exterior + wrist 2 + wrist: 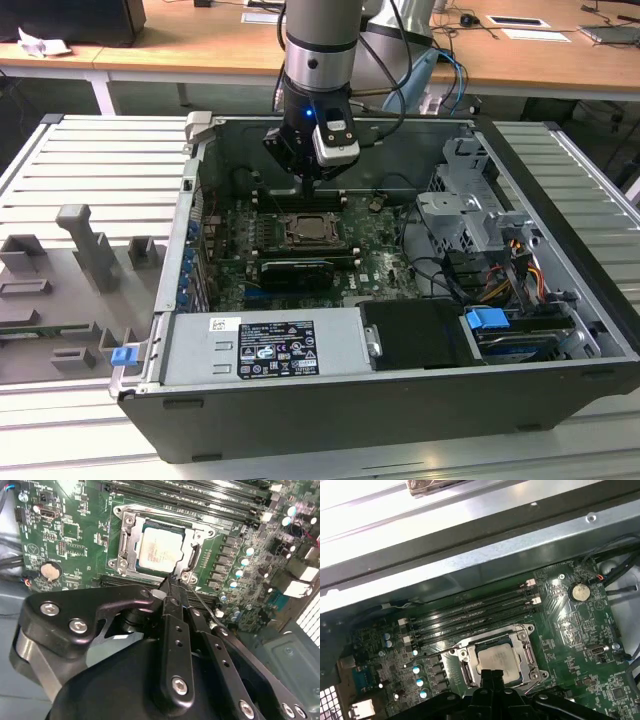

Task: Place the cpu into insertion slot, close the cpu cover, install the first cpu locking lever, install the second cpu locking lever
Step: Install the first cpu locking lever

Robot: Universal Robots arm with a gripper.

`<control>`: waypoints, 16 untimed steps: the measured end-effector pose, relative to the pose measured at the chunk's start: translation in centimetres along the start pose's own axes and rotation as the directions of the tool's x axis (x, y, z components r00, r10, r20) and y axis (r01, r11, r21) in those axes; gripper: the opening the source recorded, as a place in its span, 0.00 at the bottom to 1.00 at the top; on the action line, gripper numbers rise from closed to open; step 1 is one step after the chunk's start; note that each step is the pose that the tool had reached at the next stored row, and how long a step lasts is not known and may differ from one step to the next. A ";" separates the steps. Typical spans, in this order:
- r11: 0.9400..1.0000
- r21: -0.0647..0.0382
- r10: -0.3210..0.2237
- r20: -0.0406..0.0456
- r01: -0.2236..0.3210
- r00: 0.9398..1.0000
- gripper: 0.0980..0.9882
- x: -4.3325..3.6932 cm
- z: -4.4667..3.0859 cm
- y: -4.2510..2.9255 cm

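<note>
Chip (161, 550) lies flat in the socket (120, 564), pale top facing up; cover plate (131, 539) is down around it, the chip showing through the square window

Pincer (171, 582) is narrow, fingers drawn together with no gap showing at the tips; nothing seen held between them

In the second wrist view the tips sit at one corner of the socket, just beside the chip and off its face; whether they touch the rim, cannot tell; a thin metal lever (205, 605) runs from that corner out past the fingers over the board (75, 530)

In the first wrist view the pincer (492, 672) overlaps the near edge of the chip (496, 659); long black memory slots (470, 612) lie along the socket's far side; coin battery (578, 592) sits well apart from it

In the exterior view the pincer (308, 190) hangs point down inside the open computer case (400, 420), over the back edge of the socket (318, 233); grey power supply box (260, 350) is nearer the camera; drive cage (465, 215) stands toward the exterior view's right; case rests on a slatted grey table (60, 165)
</note>
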State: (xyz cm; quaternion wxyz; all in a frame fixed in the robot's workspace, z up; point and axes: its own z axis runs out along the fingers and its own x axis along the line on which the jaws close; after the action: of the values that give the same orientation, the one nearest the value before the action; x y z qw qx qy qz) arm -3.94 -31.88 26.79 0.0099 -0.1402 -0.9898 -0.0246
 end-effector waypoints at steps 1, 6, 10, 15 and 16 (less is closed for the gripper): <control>1.000 0.000 -0.019 -0.001 0.019 1.000 0.01 0.00 0.00 0.00; 0.992 0.003 -0.127 -0.005 0.127 0.992 0.01 -0.01 0.01 0.00; 0.978 0.004 -0.211 -0.008 0.211 0.977 0.01 -0.01 0.03 0.00; 0.962 0.005 -0.271 0.006 0.271 0.962 0.01 0.00 0.10 0.00; 0.961 0.005 -0.276 0.014 0.276 0.961 0.01 0.06 0.12 -0.02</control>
State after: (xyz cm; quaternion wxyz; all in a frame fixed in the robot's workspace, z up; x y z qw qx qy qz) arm -4.00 -31.88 26.67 -0.0006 -0.0012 -0.9997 -0.0230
